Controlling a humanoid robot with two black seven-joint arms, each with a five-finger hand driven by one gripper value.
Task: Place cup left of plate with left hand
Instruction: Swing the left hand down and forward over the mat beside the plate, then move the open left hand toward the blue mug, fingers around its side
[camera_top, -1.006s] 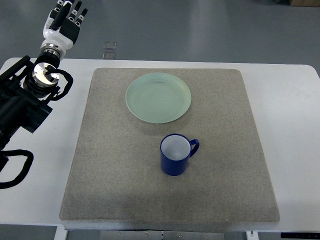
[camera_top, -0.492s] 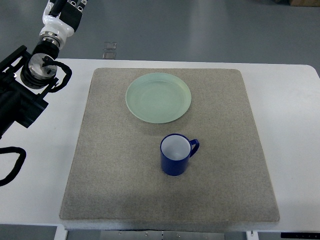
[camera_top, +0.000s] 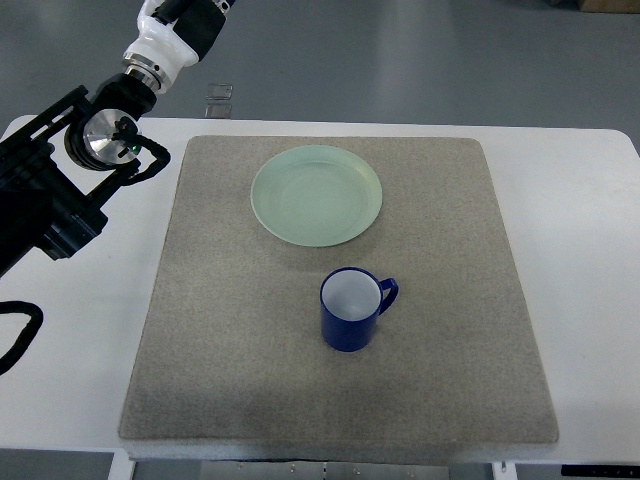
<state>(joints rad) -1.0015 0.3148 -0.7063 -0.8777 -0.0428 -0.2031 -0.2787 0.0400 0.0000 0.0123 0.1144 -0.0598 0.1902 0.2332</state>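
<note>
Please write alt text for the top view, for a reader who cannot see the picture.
A blue cup stands upright on a grey mat, nearer the camera than a pale green plate and apart from it, handle pointing right. The left arm reaches from the left edge toward the top, its hand mostly cut off, far from the cup.

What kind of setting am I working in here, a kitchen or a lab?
Likely a lab test bench, not a kitchen: a white table with a grey mat on a bare grey floor, holding only a plate and cup.
</note>
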